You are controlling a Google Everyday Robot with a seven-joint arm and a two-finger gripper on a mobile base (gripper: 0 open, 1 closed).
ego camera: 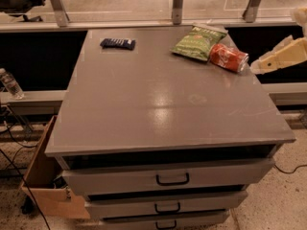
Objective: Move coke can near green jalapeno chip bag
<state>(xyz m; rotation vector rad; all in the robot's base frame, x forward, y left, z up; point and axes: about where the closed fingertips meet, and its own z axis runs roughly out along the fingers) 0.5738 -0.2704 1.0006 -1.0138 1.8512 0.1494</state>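
The red coke can (229, 57) lies on its side at the far right of the grey table top (158, 99). It touches the right edge of the green jalapeno chip bag (198, 41), which lies flat at the back of the table. My gripper (276, 61) is off the table's right edge, to the right of the can and apart from it, with nothing in it. Its pale fingers (283, 57) point left toward the can.
A dark blue flat packet (117, 43) lies at the back left of the table. Drawers with handles (172, 179) sit under the top. A cardboard box (45, 186) stands on the floor at left, with a plastic bottle (10, 84) on a ledge above it.
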